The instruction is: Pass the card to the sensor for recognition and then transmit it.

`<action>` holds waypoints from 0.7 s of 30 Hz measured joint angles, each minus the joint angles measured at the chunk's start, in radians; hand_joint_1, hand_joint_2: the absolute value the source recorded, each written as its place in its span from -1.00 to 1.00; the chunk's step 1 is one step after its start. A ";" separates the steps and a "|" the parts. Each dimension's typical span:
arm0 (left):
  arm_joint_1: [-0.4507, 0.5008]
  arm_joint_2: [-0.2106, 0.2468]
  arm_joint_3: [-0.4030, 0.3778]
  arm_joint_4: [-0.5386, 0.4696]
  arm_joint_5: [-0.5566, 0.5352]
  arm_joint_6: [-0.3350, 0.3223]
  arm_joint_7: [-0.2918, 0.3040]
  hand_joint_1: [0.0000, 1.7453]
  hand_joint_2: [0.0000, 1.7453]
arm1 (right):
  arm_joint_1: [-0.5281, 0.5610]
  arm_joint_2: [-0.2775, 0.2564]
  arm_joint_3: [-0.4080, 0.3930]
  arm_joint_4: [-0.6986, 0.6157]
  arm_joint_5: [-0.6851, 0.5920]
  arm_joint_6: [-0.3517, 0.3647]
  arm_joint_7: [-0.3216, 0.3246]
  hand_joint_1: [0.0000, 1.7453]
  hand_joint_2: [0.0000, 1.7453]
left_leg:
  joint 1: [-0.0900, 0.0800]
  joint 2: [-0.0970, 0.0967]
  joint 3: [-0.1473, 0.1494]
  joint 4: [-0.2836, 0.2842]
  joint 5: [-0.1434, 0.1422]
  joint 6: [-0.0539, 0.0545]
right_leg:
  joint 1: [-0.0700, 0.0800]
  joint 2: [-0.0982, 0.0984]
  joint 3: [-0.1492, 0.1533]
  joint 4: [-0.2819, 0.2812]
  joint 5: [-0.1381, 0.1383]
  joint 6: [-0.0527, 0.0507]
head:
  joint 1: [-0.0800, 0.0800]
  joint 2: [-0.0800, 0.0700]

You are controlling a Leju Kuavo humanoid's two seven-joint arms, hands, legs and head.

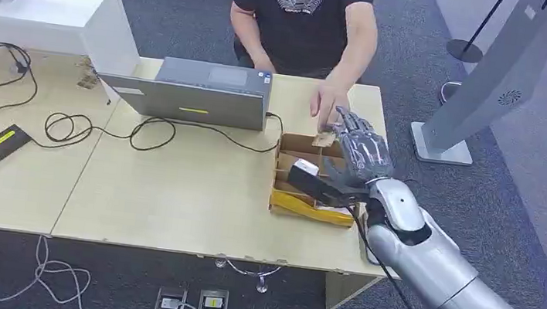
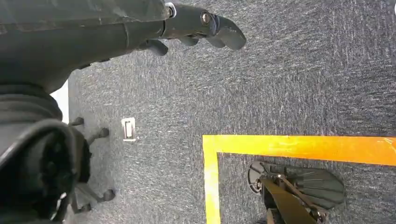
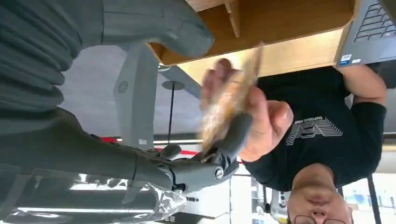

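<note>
Your right hand (image 1: pixel 360 153) is raised over the far end of the cardboard box (image 1: pixel 290 201), at about 3 o'clock on the table (image 1: pixel 172 197). A tan card (image 1: pixel 324 138) sits at its fingertips, and a person's hand (image 1: pixel 331 103) reaches in from 12 o'clock and meets the card at the same spot. In the right wrist view the card (image 3: pixel 233 95) is blurred; a dark finger (image 3: pixel 236 133) lies against it and the person's hand (image 3: pixel 261 119) is wrapped behind it, so you cannot tell whether your hand grips the card or merely touches it. A black camera is mounted on your right wrist just below your palm. A laptop (image 1: pixel 196 93) stands at 12 o'clock on the table. Your left hand (image 2: pixel 196 28) hangs above grey carpet (image 2: pixel 280 84), fingers loosely apart, holding nothing.
</note>
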 joint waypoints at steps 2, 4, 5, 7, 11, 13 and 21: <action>0.000 0.000 0.000 0.000 0.000 0.000 0.000 -1.00 -1.00 | 0.000 0.001 0.001 0.003 0.002 -0.002 0.002 -1.00 1.00 | 0.000 0.000 0.000 0.000 0.000 0.000 | 0.000 0.000 0.000 0.000 0.000 0.000 | 0.000 0.000; 0.000 0.000 0.000 0.000 0.000 0.000 0.000 -1.00 -1.00 | -0.001 0.003 0.003 0.007 0.004 -0.003 0.004 -1.00 1.00 | 0.000 0.000 0.000 0.000 0.000 0.000 | 0.000 0.000 0.000 0.000 0.000 0.000 | 0.000 0.000; 0.000 0.000 0.000 0.000 0.000 0.000 0.000 -1.00 -1.00 | -0.001 0.003 0.005 0.008 0.006 -0.003 0.007 -1.00 1.00 | 0.000 0.000 0.000 0.000 0.000 0.000 | 0.000 0.000 0.000 0.000 0.000 0.000 | 0.000 0.000; 0.000 0.000 0.000 0.000 0.000 0.000 0.000 -1.00 -1.00 | -0.001 0.003 0.006 0.011 0.008 -0.003 0.010 -1.00 1.00 | 0.000 0.000 0.000 0.000 0.000 0.000 | 0.000 0.000 0.000 0.000 0.000 0.000 | 0.000 0.000; 0.000 0.000 0.000 0.000 0.000 0.000 0.000 -1.00 -1.00 | -0.001 0.003 0.008 0.018 0.008 -0.003 0.010 -1.00 1.00 | 0.000 0.000 0.000 0.000 0.000 0.000 | 0.000 0.000 0.000 0.000 0.000 0.000 | 0.000 0.000; 0.000 0.000 0.000 0.000 0.000 0.000 0.000 -1.00 -1.00 | -0.002 0.003 0.010 0.021 0.009 -0.003 0.011 -1.00 1.00 | 0.000 0.000 0.000 0.000 0.000 0.000 | 0.000 0.000 0.000 0.000 0.000 0.000 | 0.000 0.000; 0.001 0.000 0.000 0.000 0.005 0.002 0.013 -1.00 -1.00 | 0.003 -0.021 0.014 -0.007 0.034 0.022 0.077 -1.00 1.00 | 0.000 0.000 0.000 0.000 0.000 0.000 | 0.000 0.001 -0.001 0.000 0.000 0.000 | 0.000 0.000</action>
